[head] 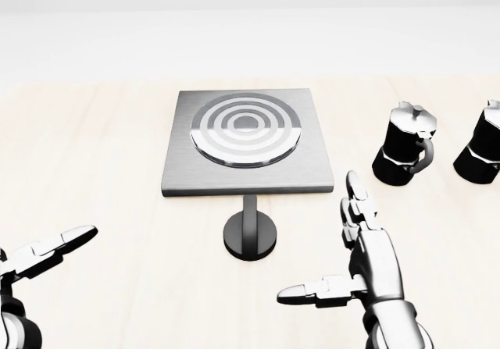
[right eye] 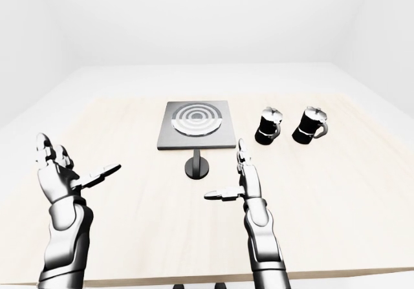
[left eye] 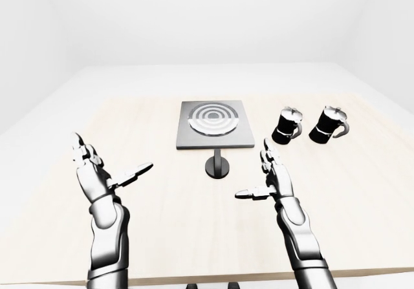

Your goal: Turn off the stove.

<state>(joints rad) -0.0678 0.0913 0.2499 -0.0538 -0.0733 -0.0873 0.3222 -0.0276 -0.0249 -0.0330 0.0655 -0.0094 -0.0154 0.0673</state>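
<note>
On the pale wooden bench [left eye: 362, 192] a square stove [left eye: 215, 123] with a round dark knob [left eye: 218, 165] just below it lies left of two black moka pots [left eye: 286, 125], while the left hand [left eye: 97, 172] and right hand [left eye: 270, 178] hover spread-fingered, touching nothing.

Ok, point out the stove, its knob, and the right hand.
stove [head: 312, 173]: head view, bare corner of the grey plate.
knob [head: 250, 236]: head view, top of the dark round disc below the plate.
right hand [head: 375, 267]: head view, back of the open palm.
</note>
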